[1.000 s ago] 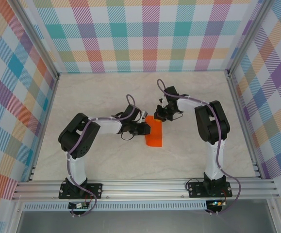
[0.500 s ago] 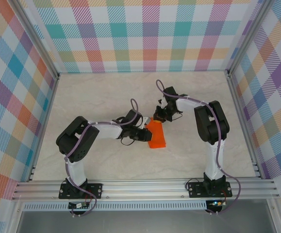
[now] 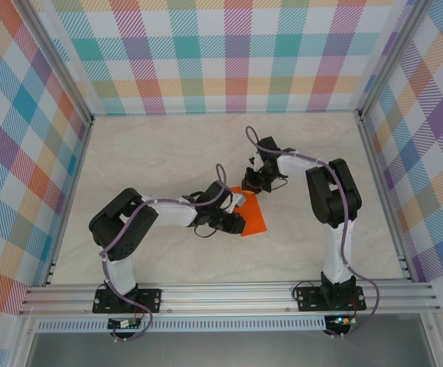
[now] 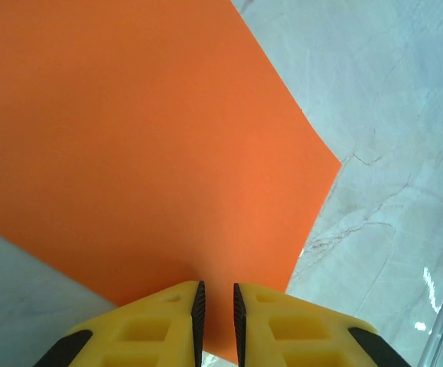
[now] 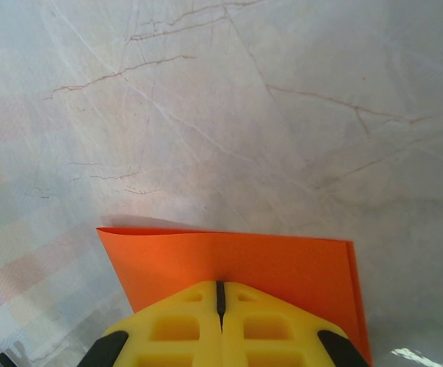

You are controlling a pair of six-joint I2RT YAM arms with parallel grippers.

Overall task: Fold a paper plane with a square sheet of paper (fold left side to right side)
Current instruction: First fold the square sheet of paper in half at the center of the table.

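Observation:
The square sheet of paper point(image 3: 254, 215) is bright orange and lies on the table between my two grippers. In the left wrist view the paper point(image 4: 167, 138) spreads flat under my left gripper point(image 4: 216, 284), whose jaws stand a narrow gap apart with nothing between them. From above, the left gripper point(image 3: 239, 222) sits over the paper's near left part. My right gripper point(image 5: 220, 283) is shut, its tips down on the paper point(image 5: 282, 264) near its far edge, where a second layer shows along the right side. Seen from above, the right gripper point(image 3: 252, 183) is at the paper's far end.
The pale marbled table point(image 3: 160, 153) stretches wide on all sides of the paper. Checked walls point(image 3: 229, 53) and aluminium posts close the back and sides. The aluminium rail point(image 3: 229, 294) with both arm bases runs along the near edge.
My left gripper has slid right and toward the near side, onto the paper. The orange shape now looks wider and turned slightly. The right gripper has stayed in place.

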